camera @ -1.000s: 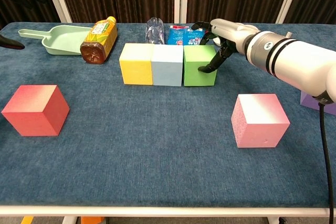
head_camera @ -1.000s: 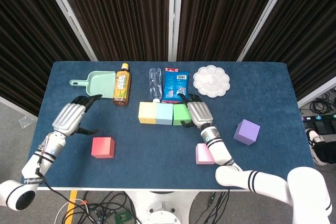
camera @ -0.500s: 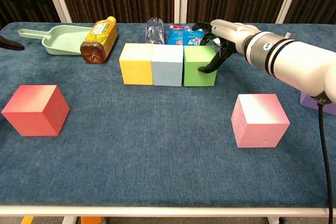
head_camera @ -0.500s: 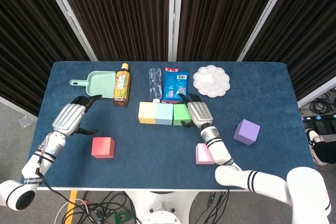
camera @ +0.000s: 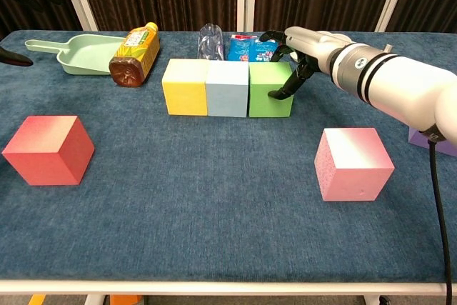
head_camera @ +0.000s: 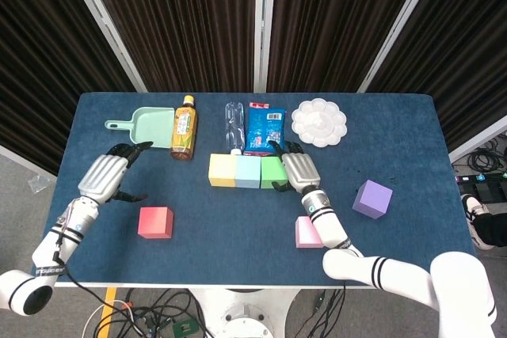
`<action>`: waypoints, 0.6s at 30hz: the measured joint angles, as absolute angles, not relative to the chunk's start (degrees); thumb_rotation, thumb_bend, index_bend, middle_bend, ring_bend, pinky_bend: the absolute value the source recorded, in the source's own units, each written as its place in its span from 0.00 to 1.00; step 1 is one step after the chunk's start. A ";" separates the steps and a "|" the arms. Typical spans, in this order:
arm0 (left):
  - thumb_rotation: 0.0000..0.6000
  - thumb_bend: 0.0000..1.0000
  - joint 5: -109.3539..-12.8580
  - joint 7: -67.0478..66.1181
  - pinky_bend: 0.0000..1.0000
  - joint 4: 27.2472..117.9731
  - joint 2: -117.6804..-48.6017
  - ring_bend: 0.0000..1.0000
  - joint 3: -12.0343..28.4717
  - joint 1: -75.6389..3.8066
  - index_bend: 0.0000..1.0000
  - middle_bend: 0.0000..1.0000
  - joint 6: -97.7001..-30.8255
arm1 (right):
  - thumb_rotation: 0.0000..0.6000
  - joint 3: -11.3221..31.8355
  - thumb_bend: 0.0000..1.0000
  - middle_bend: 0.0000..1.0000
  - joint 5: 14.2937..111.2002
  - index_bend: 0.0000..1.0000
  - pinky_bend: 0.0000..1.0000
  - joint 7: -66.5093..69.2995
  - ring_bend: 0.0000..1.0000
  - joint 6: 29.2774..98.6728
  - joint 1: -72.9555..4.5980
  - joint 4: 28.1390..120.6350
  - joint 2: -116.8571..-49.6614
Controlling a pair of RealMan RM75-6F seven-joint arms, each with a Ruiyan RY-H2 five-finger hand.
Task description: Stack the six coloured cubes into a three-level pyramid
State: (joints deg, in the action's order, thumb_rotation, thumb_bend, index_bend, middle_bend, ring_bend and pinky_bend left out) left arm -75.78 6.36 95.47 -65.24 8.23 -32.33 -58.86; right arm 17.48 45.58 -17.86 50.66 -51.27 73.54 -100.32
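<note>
- Three cubes form the base row: the right hand [camera: 298,55] rests against the green cube [camera: 270,89], fingers curled round its right side and back edge; whether it truly clamps the cube or only nudges it I cannot tell
- Touching the green cube's left face is the light blue cube [camera: 227,88], and touching that one's left face is the yellow cube [camera: 185,86], so the bottom level looks laid
- Near the green cube, toward the table's front edge, sits the pink cube [camera: 353,163]; further right of the green cube lies the purple cube [head_camera: 372,198], both loose on the cloth
- Well left of the green cube and toward the front sits the red cube [camera: 48,149], with the left hand [head_camera: 106,176] hovering just beyond it, fingers apart and holding nothing
- Behind the green cube lie a blue snack packet [head_camera: 264,127], a clear bottle [head_camera: 232,126], a tea bottle [head_camera: 184,127], a mint dustpan [head_camera: 146,125] and a white palette [head_camera: 318,122]
- By my reckoning half the job remains: two cubes for the middle level, one for the top
</note>
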 measured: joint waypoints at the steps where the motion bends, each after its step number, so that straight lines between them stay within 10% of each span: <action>1: 1.00 0.09 -75.80 6.36 0.14 95.46 -65.24 0.19 8.23 -32.35 0.09 0.13 -58.83 | 1.00 17.52 0.20 0.32 45.55 0.00 0.00 -17.80 0.02 50.62 -51.27 73.47 -100.34; 18: 1.00 0.09 -75.68 6.37 0.14 95.38 -65.37 0.19 8.20 -32.35 0.09 0.13 -58.77 | 1.00 17.39 0.20 0.30 45.78 0.00 0.00 -17.73 0.02 50.26 -51.42 72.82 -100.98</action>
State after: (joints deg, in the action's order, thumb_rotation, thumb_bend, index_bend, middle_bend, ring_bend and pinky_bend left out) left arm -75.68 6.37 95.38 -65.37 8.20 -32.35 -58.77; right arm 17.39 45.78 -17.73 50.26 -51.42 72.82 -100.98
